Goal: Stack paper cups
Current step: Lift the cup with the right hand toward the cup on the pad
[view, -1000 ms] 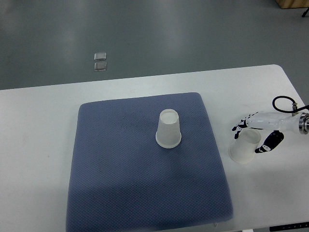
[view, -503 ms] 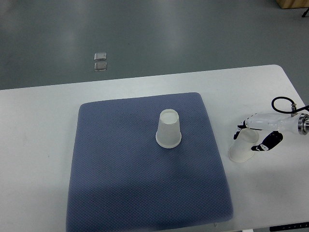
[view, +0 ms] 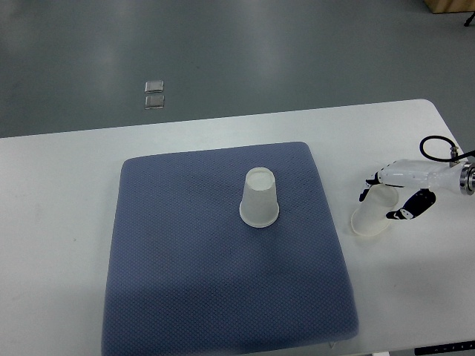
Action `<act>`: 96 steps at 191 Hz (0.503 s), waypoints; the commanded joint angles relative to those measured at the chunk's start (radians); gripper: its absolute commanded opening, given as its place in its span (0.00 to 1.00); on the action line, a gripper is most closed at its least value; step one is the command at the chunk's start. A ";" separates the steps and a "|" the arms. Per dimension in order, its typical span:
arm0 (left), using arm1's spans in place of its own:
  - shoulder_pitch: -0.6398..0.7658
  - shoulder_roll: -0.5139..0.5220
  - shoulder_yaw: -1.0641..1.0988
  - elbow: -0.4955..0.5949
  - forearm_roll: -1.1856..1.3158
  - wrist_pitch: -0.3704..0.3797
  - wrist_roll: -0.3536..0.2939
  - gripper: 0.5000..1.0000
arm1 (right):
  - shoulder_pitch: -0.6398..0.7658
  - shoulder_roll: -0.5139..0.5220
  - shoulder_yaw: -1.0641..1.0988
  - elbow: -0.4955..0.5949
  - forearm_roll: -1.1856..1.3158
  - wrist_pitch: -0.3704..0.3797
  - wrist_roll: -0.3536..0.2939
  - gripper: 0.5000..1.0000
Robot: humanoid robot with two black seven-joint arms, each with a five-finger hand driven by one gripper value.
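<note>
One paper cup (view: 259, 197) stands upside down near the middle of the blue-grey mat (view: 185, 282). A second paper cup (view: 367, 223) is on the white table just right of the mat, tilted with its open rim toward the lower left. My right hand (view: 382, 202) comes in from the right edge and is closed around this cup's upper part, fingers on its far side and thumb on the near side. The left arm is out of view.
The white table (view: 59, 222) holds the mat. Its right edge runs close to the right hand. A black cable (view: 433, 144) loops at the wrist. Two small clear squares (view: 154, 95) lie on the grey floor beyond the table.
The right hand has shifted slightly up with the second cup. The cup still tilts, its rim toward the lower left. The cup on the mat has not moved.
</note>
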 commanded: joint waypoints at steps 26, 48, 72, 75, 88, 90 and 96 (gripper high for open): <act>-0.001 0.000 0.000 0.000 0.000 0.000 0.000 1.00 | 0.093 -0.020 0.001 0.003 0.005 0.060 0.000 0.30; -0.001 0.000 0.000 0.000 0.000 0.000 0.000 1.00 | 0.148 -0.020 0.001 0.005 0.005 0.093 0.000 0.30; -0.001 0.000 0.000 0.000 0.000 0.000 0.000 1.00 | 0.202 -0.017 0.001 0.015 0.007 0.139 -0.001 0.30; -0.001 0.000 0.000 0.000 0.000 0.000 0.000 1.00 | 0.206 -0.017 0.001 0.017 0.007 0.142 -0.001 0.30; 0.001 0.000 0.000 0.000 0.000 0.000 0.000 1.00 | 0.232 -0.014 0.001 0.023 0.007 0.164 -0.005 0.30; -0.001 0.000 0.000 0.000 0.000 0.000 0.000 1.00 | 0.237 -0.014 0.001 0.023 0.007 0.167 -0.005 0.30; -0.001 0.000 0.000 0.000 0.000 0.000 0.000 1.00 | 0.252 -0.013 0.001 0.025 0.007 0.178 -0.006 0.30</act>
